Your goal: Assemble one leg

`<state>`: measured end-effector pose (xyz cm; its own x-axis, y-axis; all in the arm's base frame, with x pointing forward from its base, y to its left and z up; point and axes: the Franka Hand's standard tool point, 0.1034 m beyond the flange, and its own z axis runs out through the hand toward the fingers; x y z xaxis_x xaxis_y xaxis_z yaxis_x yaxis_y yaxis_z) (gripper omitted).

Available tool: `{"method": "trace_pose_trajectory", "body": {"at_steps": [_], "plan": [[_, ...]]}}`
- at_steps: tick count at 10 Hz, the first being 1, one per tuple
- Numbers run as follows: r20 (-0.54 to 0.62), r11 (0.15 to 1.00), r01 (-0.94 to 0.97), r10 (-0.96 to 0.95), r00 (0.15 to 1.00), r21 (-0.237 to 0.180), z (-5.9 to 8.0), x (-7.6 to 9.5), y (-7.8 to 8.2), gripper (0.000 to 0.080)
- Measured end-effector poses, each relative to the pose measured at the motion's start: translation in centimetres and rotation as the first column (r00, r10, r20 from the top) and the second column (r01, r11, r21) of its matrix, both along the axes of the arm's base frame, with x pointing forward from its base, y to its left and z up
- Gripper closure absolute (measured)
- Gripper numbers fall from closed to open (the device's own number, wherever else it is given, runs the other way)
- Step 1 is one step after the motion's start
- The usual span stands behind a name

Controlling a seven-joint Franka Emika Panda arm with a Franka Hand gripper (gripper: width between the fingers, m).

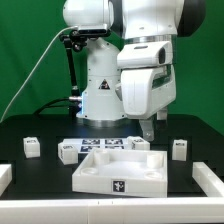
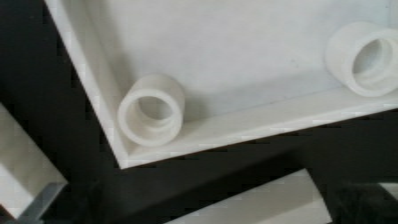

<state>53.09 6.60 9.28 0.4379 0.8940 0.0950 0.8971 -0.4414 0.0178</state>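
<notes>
Four legs, small white blocks with marker tags, stand on the black table in the exterior view: one at the left [image 1: 32,147], one beside it [image 1: 67,151], one behind the panel, one at the right [image 1: 179,148]. A leg shows at the bottom of the wrist view. The large white tray-like panel [image 1: 120,172] lies in front. My gripper [image 1: 148,130] hangs over the panel's far right corner, apart from every leg. In the wrist view my gripper [image 2: 205,212] looks down into the panel [image 2: 249,60], over a corner with a round socket [image 2: 151,108]. The fingers sit wide apart with nothing between them.
The marker board [image 1: 104,146] lies just behind the panel. A second round socket [image 2: 368,60] shows inside the panel. White raised pieces sit at the table's left edge [image 1: 5,176] and right edge [image 1: 210,180]. The robot base [image 1: 100,95] stands behind.
</notes>
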Motion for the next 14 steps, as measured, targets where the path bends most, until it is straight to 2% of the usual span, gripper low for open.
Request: {"method": "trace_pose_trajectory", "body": {"at_steps": [9,11,14], "plan": [[0.007,1.000,-0.028,0.028,1.000,0.000,-0.4,-0.3,-0.1,0.0149],[0.026,0.993,-0.120,0.120,0.992,-0.020,-1.9,-2.5,-0.3,0.0149],[0.005,0.971,-0.232,0.233,0.973,-0.061,-3.2,-5.7,-0.6,0.0149]]}}
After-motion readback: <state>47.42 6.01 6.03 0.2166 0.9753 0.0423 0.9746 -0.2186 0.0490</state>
